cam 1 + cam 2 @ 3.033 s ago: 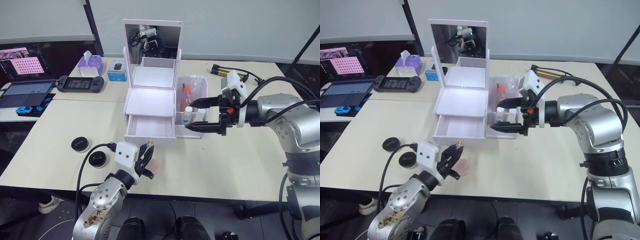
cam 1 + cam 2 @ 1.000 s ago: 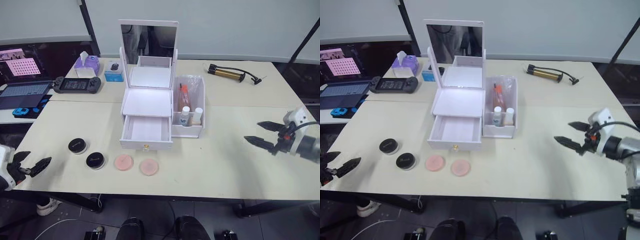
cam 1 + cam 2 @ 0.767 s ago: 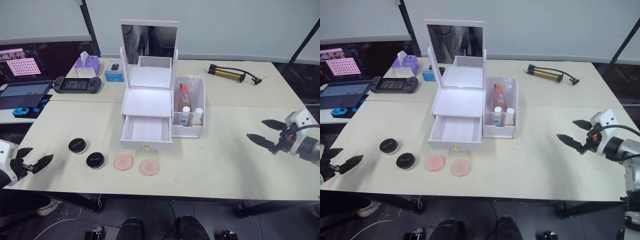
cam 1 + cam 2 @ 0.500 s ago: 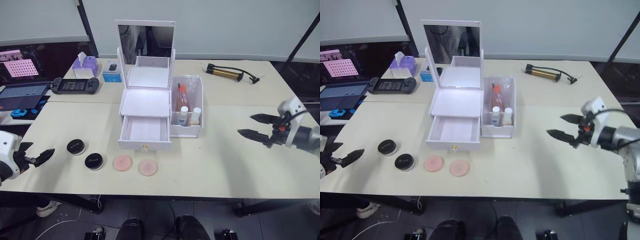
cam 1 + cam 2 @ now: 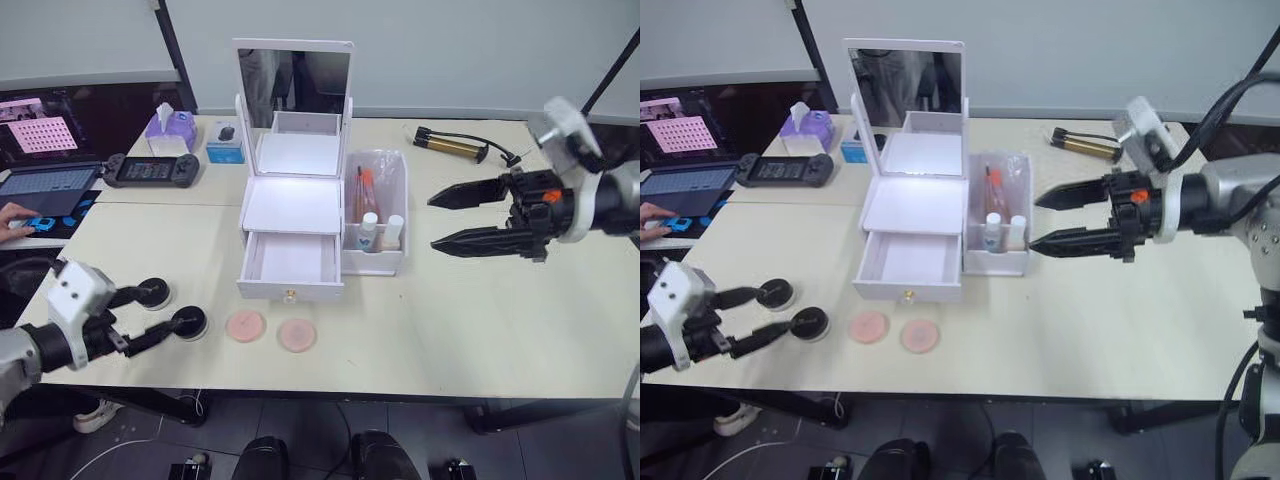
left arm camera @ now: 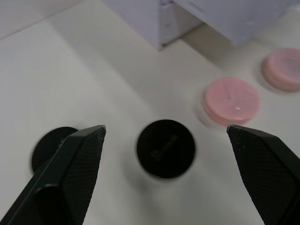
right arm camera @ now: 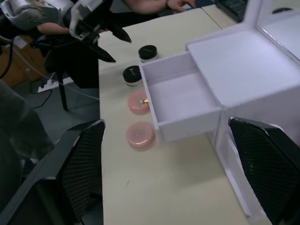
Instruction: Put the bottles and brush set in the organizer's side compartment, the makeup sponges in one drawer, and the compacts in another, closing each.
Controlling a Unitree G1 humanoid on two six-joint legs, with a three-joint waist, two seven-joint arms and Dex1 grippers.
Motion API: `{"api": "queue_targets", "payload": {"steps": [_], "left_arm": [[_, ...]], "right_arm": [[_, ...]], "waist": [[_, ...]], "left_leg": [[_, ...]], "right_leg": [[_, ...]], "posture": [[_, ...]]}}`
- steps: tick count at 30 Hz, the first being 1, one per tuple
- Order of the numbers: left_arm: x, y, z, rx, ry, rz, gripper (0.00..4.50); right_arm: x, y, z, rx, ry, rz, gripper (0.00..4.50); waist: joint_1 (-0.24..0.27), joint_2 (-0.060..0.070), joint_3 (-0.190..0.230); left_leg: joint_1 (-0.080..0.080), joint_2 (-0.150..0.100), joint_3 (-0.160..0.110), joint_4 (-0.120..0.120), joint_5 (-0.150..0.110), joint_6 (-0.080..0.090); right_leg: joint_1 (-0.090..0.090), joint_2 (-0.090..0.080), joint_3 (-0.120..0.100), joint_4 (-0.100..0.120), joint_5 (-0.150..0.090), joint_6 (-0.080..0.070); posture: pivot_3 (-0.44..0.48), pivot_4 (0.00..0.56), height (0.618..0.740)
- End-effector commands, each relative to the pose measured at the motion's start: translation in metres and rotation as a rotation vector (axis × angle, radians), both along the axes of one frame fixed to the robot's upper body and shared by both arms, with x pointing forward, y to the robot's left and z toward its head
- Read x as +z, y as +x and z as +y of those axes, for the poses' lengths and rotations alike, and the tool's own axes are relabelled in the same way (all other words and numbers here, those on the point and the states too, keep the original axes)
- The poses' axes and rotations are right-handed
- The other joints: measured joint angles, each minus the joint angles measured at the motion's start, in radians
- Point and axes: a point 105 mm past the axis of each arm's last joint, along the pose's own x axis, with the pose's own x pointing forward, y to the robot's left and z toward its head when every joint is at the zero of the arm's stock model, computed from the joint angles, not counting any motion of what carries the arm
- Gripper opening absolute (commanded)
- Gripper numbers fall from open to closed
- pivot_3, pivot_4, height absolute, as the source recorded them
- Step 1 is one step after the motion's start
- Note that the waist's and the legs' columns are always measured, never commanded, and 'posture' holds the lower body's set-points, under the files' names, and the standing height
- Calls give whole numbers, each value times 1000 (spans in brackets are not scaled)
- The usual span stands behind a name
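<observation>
The white organizer stands mid-table with its mirror upright and one drawer pulled out and empty. Its side compartment holds the two bottles and the brush set. In front of the drawer lie two pink makeup sponges. Left of them sit two black compacts. My left gripper is open, its fingers either side of the nearer compact and above it. Right of the side compartment, my right gripper hangs open and empty.
A laptop, game controller, tissue box and small blue box line the far left. A person's hand rests by the laptop. A gold-and-black hand pump lies at the far right.
Both arms have swung inward. The left gripper has come in over the black compacts. The right gripper has travelled left and up, close to the side compartment. A person's hand has appeared at far left.
</observation>
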Motion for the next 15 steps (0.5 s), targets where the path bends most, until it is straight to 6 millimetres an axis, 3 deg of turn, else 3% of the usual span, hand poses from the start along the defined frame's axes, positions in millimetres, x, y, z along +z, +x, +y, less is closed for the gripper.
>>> {"api": "queue_targets", "payload": {"steps": [1, 8, 11, 15], "left_arm": [[4, -4, -30, -71, -22, -39, 4456], [-19, -23, -84, -189, -88, 28, 4456], [-34, -32, -95, -217, -97, 125, 4456], [-36, -28, -111, -233, -130, 108, 4456]], "right_arm": [[8, -14, 11, 113, -11, -58, 4500], [8, -31, 22, 187, 3, -64, 4500], [5, -30, 22, 167, -14, -88, 4500], [5, -30, 24, 152, -7, -97, 4500]], "waist": [[3, 0, 0], [3, 0, 0], [2, 0, 0], [3, 0, 0]], "left_leg": [[0, 0, 0, 0, 0, 0], [0, -1, -1, 0, 0, 0], [0, -1, -1, 0, 0, 0], [0, -2, -1, 1, 0, 0]], "right_leg": [[1, 0, 0, 0, 0, 0], [1, 0, 1, -1, 1, 1], [2, 0, 1, -1, 1, 1], [2, 0, 1, 0, 0, 1]], "posture": [[0, 150, 732], [0, 150, 732], [0, 150, 732], [0, 150, 732]]}}
